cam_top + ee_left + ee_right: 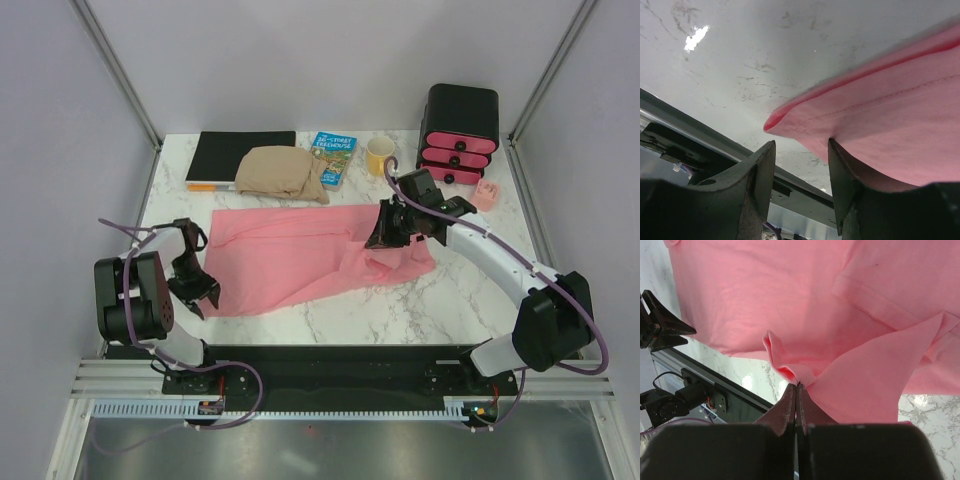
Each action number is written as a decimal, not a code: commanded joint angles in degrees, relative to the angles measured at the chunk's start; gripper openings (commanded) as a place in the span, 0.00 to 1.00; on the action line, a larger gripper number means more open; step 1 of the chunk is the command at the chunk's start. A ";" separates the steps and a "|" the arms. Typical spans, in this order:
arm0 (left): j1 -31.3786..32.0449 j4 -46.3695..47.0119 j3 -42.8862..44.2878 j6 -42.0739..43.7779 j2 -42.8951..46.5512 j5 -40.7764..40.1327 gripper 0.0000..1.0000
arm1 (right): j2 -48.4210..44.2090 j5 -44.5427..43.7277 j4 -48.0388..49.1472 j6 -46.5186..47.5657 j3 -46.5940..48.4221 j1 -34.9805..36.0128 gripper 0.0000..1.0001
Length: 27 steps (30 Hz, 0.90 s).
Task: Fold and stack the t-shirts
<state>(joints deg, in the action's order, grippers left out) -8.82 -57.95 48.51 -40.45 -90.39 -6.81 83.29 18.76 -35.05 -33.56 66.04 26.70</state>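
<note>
So here's where you're at. The pink t-shirt [290,255] lies mostly flat across the middle of the marble table [440,305], long side running left to right, with its right end bunched up in folds.

Your right gripper [384,238] is at that bunched right end and it's clamped tight on the cloth. In the right wrist camera the two fingers [785,412] are pressed together, with a small pinched ridge of pink sticking out at the tips. The rest of the t-shirt [765,295] spreads out beyond them.

Your left gripper [203,297] is down at the near-left corner of the shirt, close to the table's near edge. Its jaws are spread apart with nothing between them. From the left wrist camera, the hemmed corner of the t-shirt [890,115] sits just past the fingertips. One finger [840,175] overlaps the cloth's edge in view, but I honestly can't tell if it's touching.

Along the far edge, going left to right, you've got:
- a black notebook [243,155]
- a tan bundle of cloth [283,172] lying partly on the notebook
- a blue book [332,158]
- a yellow mug [380,155]
- a black box with pink drawer fronts [460,130] in the far-right corner

The tan bundle is the closest of those to the pink shirt.
</note>
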 commanded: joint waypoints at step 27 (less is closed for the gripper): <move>-3.49 6.36 -0.61 0.98 -5.58 -0.93 0.17 | 0.56 3.47 1.56 1.75 1.64 -3.41 0.00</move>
<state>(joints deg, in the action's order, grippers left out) -11.92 -57.89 48.58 -40.29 -93.34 -4.64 83.46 22.22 -34.68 -32.71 66.04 23.44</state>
